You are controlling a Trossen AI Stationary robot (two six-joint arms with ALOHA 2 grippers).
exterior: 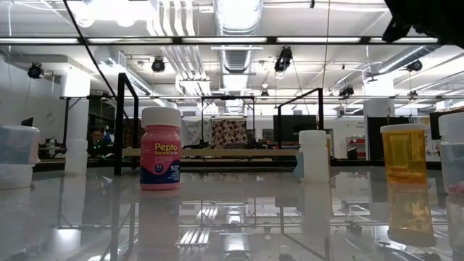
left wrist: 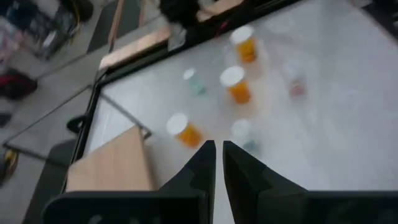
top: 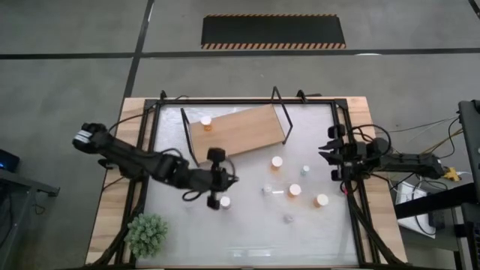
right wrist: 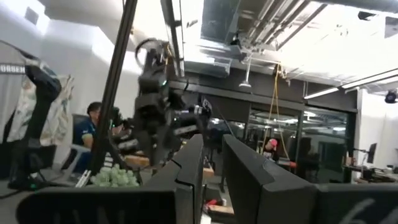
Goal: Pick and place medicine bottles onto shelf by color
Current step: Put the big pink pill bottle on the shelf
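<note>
The shelf [top: 238, 130] is a light-brown board lying aslant at the table's far side, with one orange bottle [top: 205, 120] standing on it. Several more white-capped bottles stand on the table: orange ones [top: 277, 161] [top: 295, 190] [top: 322, 199], a clear one [top: 267, 190] and one [top: 225, 201] close to my left arm. My left gripper [top: 231, 180] [left wrist: 217, 155] hovers near the shelf's near edge, shut and empty. My right gripper [top: 330, 155] [right wrist: 212, 163] waits open at the table's right side. The low view shows a pink bottle [exterior: 160, 148], a white one [exterior: 313, 156] and an orange one [exterior: 403, 152].
A small green plant [top: 147, 233] sits at the table's near-left corner. Black wire end frames [top: 283, 116] rise from the shelf's ends. The table's black rim [top: 351, 187] runs close to my right arm. Bare tabletop lies toward the near edge [top: 300, 244].
</note>
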